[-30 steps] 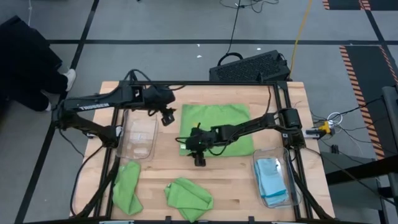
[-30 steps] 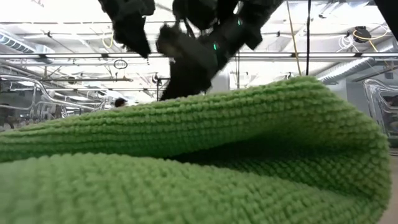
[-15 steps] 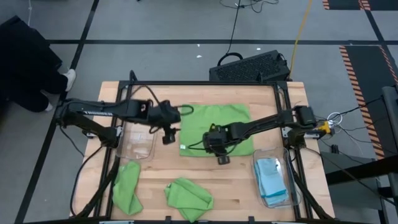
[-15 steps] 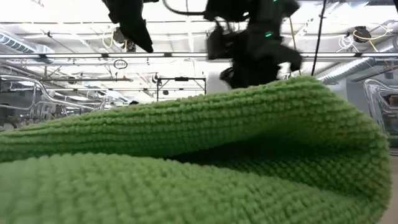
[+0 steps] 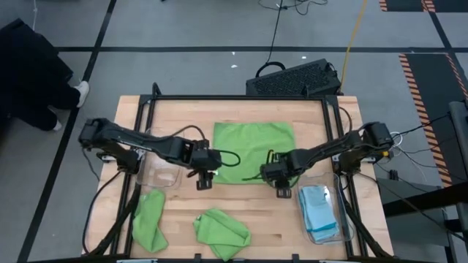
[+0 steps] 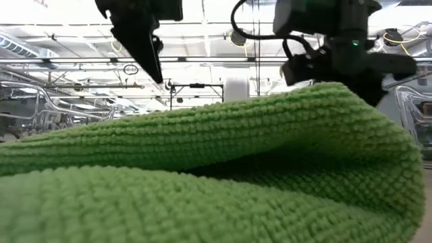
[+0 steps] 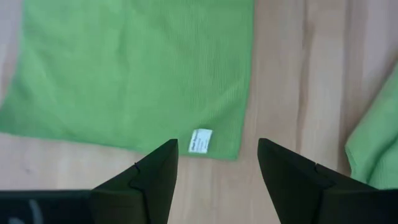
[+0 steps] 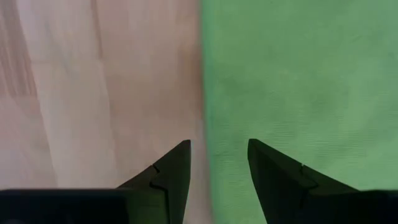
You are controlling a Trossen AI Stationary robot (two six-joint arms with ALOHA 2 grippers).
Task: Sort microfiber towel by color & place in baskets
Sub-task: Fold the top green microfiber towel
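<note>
Flanking the flat green towel, left gripper and right gripper hover open

The pale wooden worktop stands on a grey floor crossed by dark lines. Orange-and-black hazard stripes run along the floor on one side, and a yellow cable trails across it. A black perforated crate sits just behind the worktop. Overhead, the low view shows white ceiling beams and bright lighting.
</note>
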